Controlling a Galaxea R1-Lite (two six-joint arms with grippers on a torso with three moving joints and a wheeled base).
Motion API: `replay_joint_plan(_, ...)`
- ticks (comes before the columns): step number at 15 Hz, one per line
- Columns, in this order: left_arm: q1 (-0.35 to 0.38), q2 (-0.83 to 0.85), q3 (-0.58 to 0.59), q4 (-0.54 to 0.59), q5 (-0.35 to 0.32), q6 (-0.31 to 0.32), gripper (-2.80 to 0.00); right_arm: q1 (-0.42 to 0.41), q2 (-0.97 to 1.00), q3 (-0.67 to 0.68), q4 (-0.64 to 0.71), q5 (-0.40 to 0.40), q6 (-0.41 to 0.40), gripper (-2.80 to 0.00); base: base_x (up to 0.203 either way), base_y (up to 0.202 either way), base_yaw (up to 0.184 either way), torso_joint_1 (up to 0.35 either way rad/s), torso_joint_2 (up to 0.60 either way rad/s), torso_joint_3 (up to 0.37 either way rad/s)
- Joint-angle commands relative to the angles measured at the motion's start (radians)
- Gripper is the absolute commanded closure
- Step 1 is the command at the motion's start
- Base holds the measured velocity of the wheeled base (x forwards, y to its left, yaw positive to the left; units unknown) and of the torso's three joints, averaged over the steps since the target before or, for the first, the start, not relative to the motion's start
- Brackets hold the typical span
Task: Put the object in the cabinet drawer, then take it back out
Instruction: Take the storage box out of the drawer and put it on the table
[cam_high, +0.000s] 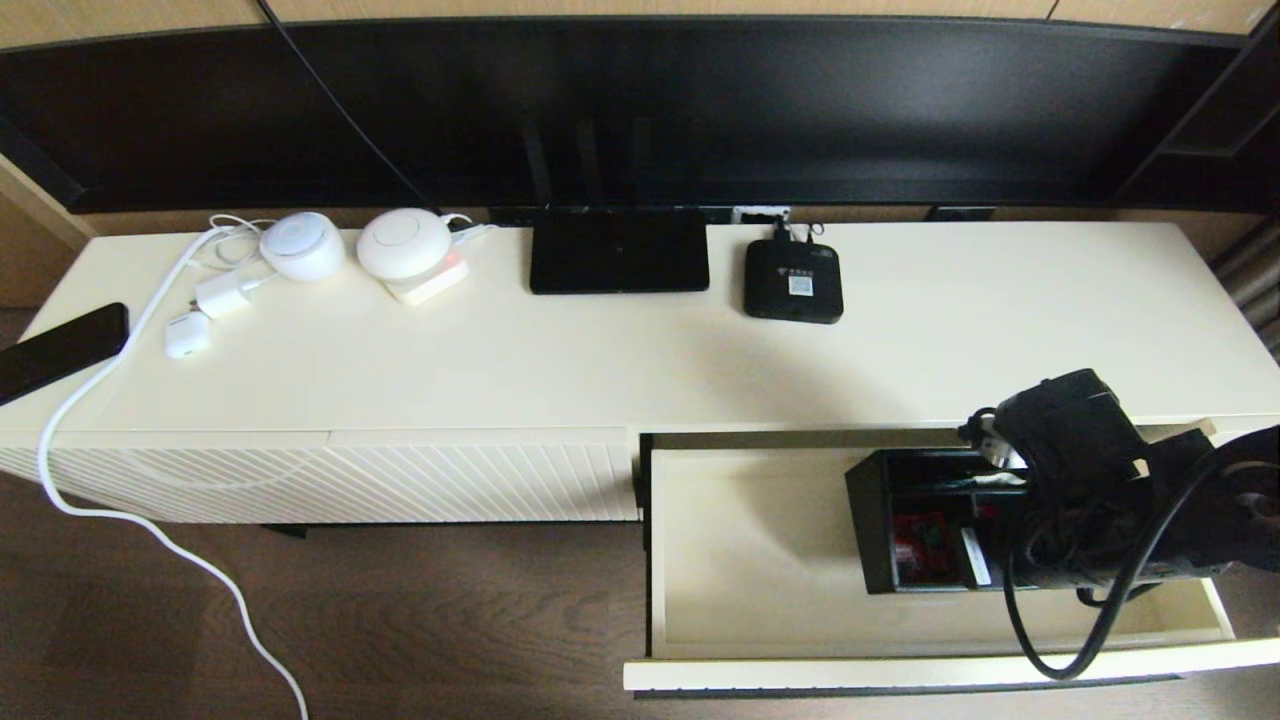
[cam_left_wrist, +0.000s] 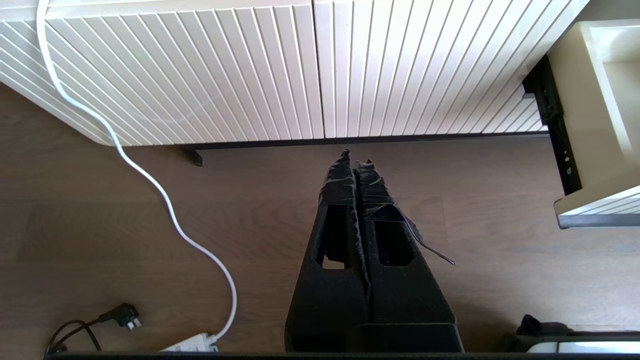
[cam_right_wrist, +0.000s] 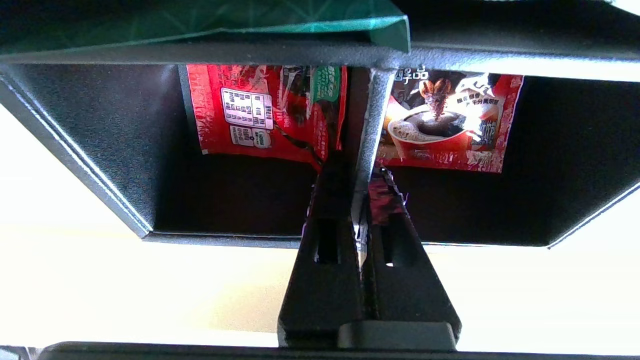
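Observation:
The black organizer box (cam_high: 905, 525) is inside the pulled-out cream cabinet drawer (cam_high: 750, 560), at its right half. Red packets lie in its two square compartments (cam_right_wrist: 265, 115) and a teal packet (cam_right_wrist: 210, 20) in the long one. My right gripper (cam_right_wrist: 361, 167) is shut on the thin divider wall between the two square compartments, one finger in each. In the head view the right arm (cam_high: 1090, 480) covers the box's right part. My left gripper (cam_left_wrist: 356, 157) hangs shut and empty over the wooden floor, in front of the ribbed cabinet front (cam_left_wrist: 300, 65).
On the cabinet top (cam_high: 640, 350) stand the TV's flat black stand base, a small black square device (cam_high: 793, 282), two white round devices (cam_high: 403, 243), chargers and a phone (cam_high: 60, 350). A white cable (cam_high: 130, 520) trails to the floor. A TV (cam_high: 640, 110) spans the back.

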Motion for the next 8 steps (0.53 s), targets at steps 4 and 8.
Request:
replay_joint_plan(4,0.0,0.002,0.001,0.001,0.0,0.001,0.0,0.008,-0.108,0.052,0.004,-0.003,0.001,0.0,0.0,0.0,0.0,0.0,0.0,0.0)
replay_joint_plan(8,0.0,0.002,0.0,0.0,0.0,0.001,0.0,0.012,-0.199,0.046,0.077,-0.007,-0.011,0.0,0.0,0.0,0.0,0.0,0.0,0.0)
